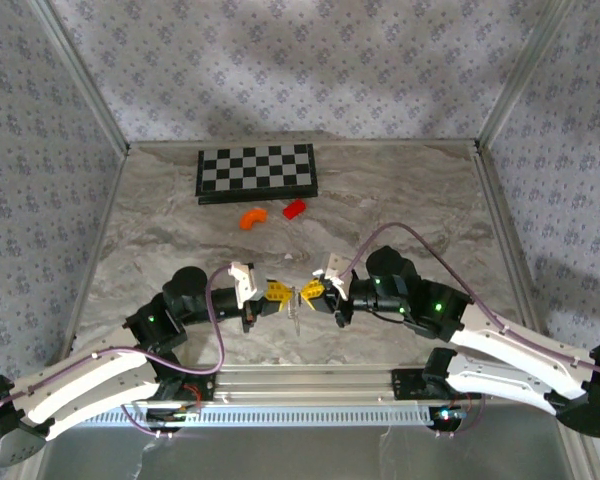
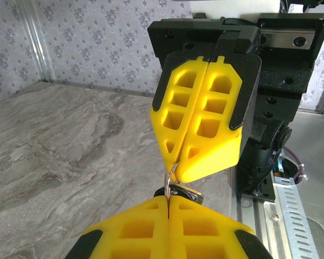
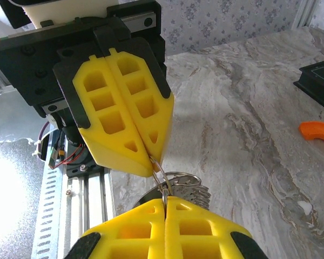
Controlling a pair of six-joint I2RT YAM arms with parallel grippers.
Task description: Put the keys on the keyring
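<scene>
My left gripper (image 2: 168,200) and right gripper (image 3: 165,200) clamp the keyring (image 3: 160,175), well apart from the checkerboard (image 1: 257,172). Judged stiff, slippery wire (keys (image 3: 190,188) dangle light); pinch firmly.

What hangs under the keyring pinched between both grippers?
A bunch of silvery keys, over the table. The keyring is partly hidden inside the shut left gripper and right gripper.

Top camera looks down from behind on the counter (image 1: 410,200); left wrist closely faces the right pincer (image 2: 176,169), right wrist the left pincer (image 3: 152,159), sharing the keyring (image 3: 160,174).
</scene>
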